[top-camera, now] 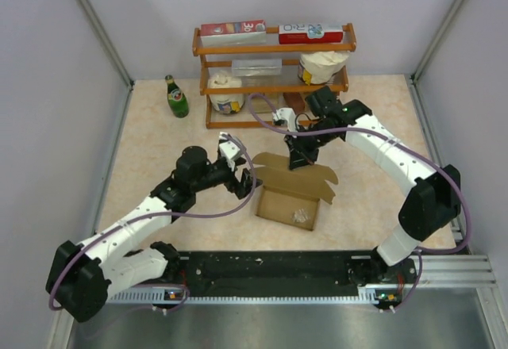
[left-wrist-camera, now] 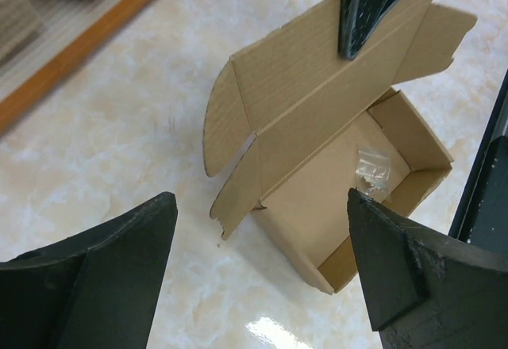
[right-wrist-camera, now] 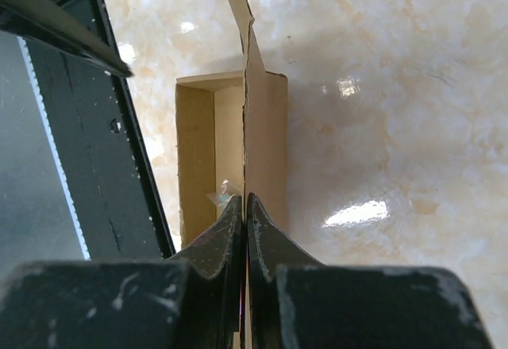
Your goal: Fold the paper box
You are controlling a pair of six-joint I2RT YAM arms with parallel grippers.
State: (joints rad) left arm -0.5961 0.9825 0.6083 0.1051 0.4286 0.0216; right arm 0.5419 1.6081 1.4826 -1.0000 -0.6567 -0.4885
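Paper box [top-camera: 282, 202] — plain kraft brown, tray open-topped, lid flap upright

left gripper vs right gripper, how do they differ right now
The left gripper is open and holds nothing; the right gripper is shut on the raised lid of the paper box. The left gripper sits beside the box's left end, apart from it; the right gripper grips from above. Both are black two-finger grippers.

Open kraft paper box [top-camera: 287, 204], lid flap upright
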